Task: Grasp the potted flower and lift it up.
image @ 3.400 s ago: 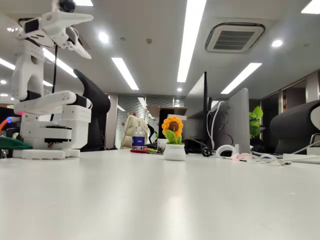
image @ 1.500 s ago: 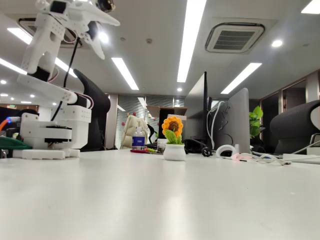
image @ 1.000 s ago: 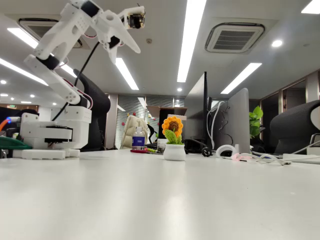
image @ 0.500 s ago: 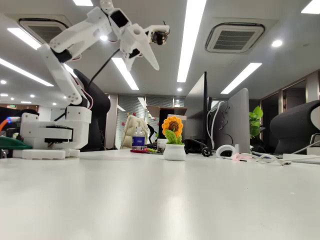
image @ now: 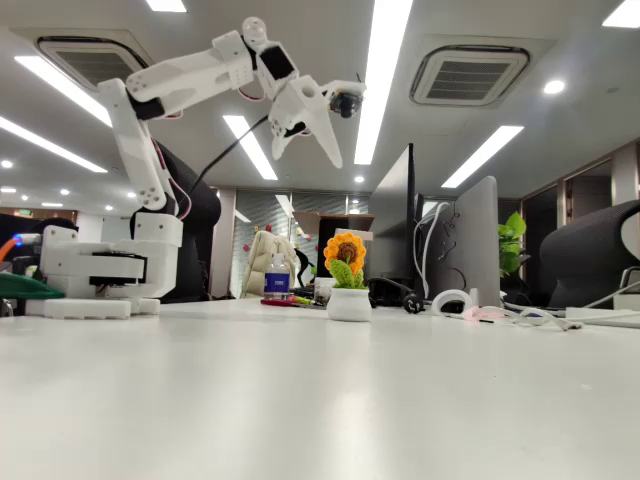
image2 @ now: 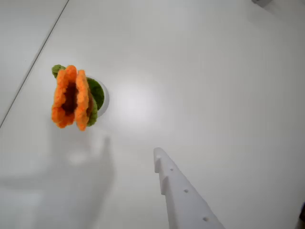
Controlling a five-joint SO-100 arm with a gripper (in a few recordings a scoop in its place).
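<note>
The potted flower, a crocheted sunflower with orange petals and green leaves in a round white pot, stands on the white table near its far edge. My gripper hangs high in the air, above and a little left of the flower, pointing down with its two fingers spread and nothing between them. In the wrist view the flower lies upper left, seen from above. One white finger reaches in from the bottom, well apart from the flower.
The arm's white base stands at the left. Behind the flower are a water bottle, monitors with cables, a leafy green plant and small clutter on the right.
The arm has unfolded from upright at the left and swung right toward the flower. The gripper now tilts downward. The flower has not moved.
</note>
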